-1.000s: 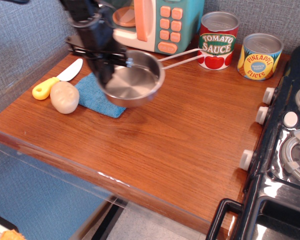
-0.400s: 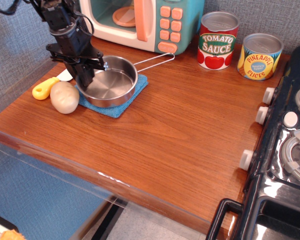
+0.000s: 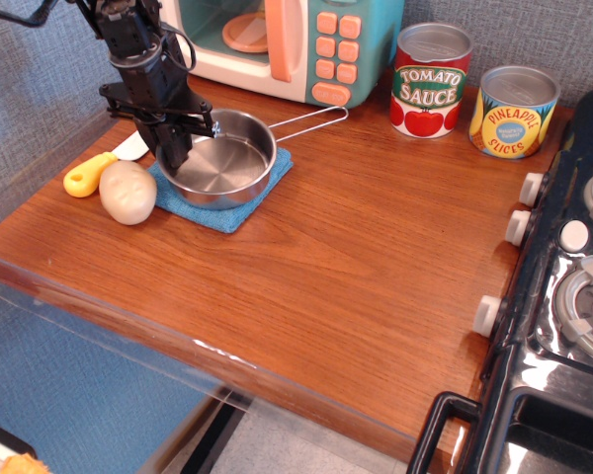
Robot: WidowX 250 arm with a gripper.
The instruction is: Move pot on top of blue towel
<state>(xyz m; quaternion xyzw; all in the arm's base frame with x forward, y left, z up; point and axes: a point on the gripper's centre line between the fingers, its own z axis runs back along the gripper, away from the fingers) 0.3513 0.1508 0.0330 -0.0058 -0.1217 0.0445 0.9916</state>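
Note:
The pot (image 3: 222, 168), a small steel pan, rests flat on the blue towel (image 3: 229, 212) at the back left of the wooden counter. Its wire handle (image 3: 311, 118) points right toward the toy microwave. My gripper (image 3: 175, 153) comes down from above at the pot's left rim, and its black fingers are closed over the rim. The towel shows only at its front and right edges around the pot.
A potato (image 3: 127, 192) and a yellow-handled knife (image 3: 87, 174) lie just left of the towel. A toy microwave (image 3: 306, 39) stands behind. A tomato sauce can (image 3: 431, 79) and a pineapple can (image 3: 514, 111) stand at the back right. A stove (image 3: 573, 296) borders the right edge.
The pot was carried left and down from mid-air and set onto the blue towel. Since 0.4 s ago, gripper and pot have shifted only slightly.

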